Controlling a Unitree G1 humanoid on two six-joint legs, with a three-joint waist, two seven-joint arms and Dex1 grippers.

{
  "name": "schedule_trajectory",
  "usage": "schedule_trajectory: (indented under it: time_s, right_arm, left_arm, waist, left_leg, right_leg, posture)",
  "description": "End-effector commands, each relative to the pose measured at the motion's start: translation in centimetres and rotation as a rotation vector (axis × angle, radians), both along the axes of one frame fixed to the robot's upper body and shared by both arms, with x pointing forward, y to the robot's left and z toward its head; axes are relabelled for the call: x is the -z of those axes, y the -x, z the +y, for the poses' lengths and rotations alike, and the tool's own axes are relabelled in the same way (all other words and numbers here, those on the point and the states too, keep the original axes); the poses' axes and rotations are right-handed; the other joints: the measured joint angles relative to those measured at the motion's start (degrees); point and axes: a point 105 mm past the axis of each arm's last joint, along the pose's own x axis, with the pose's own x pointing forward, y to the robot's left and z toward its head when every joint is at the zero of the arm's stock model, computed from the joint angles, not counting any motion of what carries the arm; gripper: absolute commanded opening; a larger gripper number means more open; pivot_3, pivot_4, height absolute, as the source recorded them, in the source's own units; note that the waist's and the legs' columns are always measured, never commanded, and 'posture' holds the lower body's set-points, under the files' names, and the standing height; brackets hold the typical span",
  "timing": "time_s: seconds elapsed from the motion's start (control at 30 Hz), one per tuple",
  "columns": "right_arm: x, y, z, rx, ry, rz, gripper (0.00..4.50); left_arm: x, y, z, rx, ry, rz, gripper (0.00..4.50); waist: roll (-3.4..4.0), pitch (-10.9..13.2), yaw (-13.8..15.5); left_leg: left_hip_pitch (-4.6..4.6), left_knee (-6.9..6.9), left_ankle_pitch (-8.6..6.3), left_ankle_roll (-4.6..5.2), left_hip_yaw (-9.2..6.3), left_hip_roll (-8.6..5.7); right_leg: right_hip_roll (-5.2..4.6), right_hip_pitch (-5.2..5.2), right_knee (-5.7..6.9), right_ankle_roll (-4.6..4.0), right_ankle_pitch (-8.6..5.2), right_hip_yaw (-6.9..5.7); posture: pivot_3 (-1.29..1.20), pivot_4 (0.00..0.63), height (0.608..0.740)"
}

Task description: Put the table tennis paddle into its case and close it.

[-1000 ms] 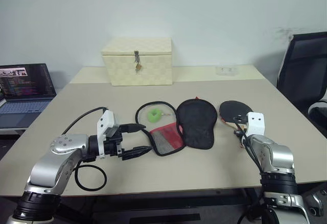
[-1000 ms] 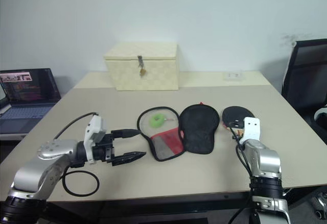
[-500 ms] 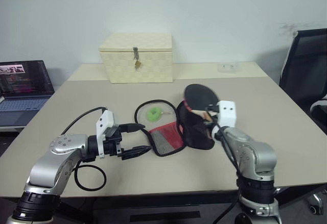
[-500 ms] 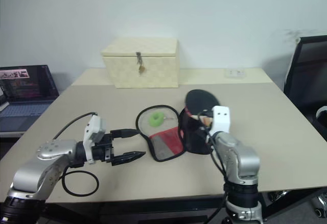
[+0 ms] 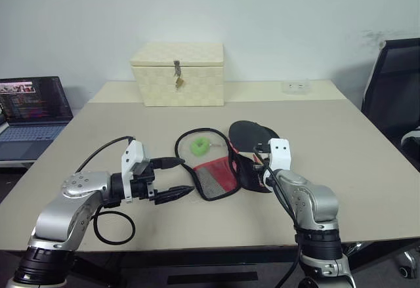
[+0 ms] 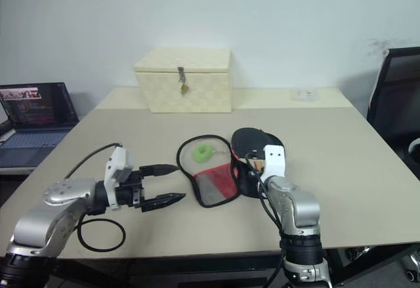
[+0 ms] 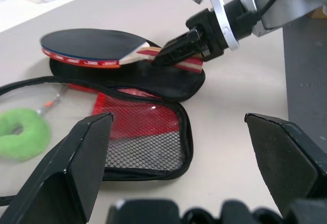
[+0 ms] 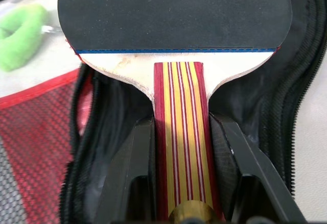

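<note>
Wooden handle clamped, the right gripper [image 8: 179,193] holds the paddle [image 7: 94,47] over the open case [image 5: 252,163] for insertion; left gripper [image 5: 172,178] waits wide.

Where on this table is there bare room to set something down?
Bare: the beige table between the black paddle-shaped zip case and the table's right edge, and between the cream checkered box and the case. Crowded: the middle, around the black-faced paddle and both grippers.

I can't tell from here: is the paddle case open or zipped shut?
Open. The case lies spread in two halves, its zip edges apart, with the paddle held just above the black half by the right gripper.
</note>
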Motion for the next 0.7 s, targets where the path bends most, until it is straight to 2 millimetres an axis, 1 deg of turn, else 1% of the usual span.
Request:
schedule_trajectory:
  time_s: [0.03, 0.17, 0.47, 0.7]
  right_arm:
    - [-1.2, -0.2, 0.2, -0.004, 0.002, -0.071, 1.1]
    - [-0.7, -0.2, 0.1, 0.002, 0.012, -0.06, 1.1]
    - [0.2, -0.3, -0.2, 0.027, 0.03, -0.037, 1.1]
    - [-0.1, -0.7, -0.4, 0.029, 0.032, -0.067, 1.1]
  left_arm:
    - [-2.9, -0.1, 0.6, -0.015, 0.046, -0.072, 4.5]
    - [-3.4, -0.2, 0.6, -0.016, 0.056, -0.076, 4.5]
    - [-3.3, -0.3, 0.6, -0.018, 0.056, -0.079, 4.5]
    - [-3.2, -0.4, 0.6, -0.019, 0.057, -0.078, 4.5]
  waist:
    - [0.0, 0.0, -0.05]
    - [0.0, 0.0, -0.08]
    - [0.0, 0.0, -0.08]
    - [0.0, 0.0, -0.09]
  left_leg:
    - [0.0, 0.0, 0.0, 0.0, -0.01, 0.0]
    - [0.0, 0.0, 0.0, 0.0, 0.01, 0.0]
    - [0.0, 0.01, 0.0, 0.0, 0.0, 0.0]
    - [0.01, 0.01, 0.0, 0.0, 0.0, 0.0]
  right_leg:
    - [0.0, 0.0, 0.0, 0.01, 0.0, -0.01]
    - [0.0, 0.0, 0.0, -0.01, 0.0, 0.0]
    - [0.0, 0.0, 0.01, -0.04, 0.03, -0.01]
    - [0.0, 0.01, 0.01, -0.05, 0.03, 0.0]
  posture:
    - [0.0, 0.15, 0.74]
    - [0.0, 0.15, 0.74]
    - [0.0, 0.15, 0.74]
    - [0.0, 0.15, 0.74]
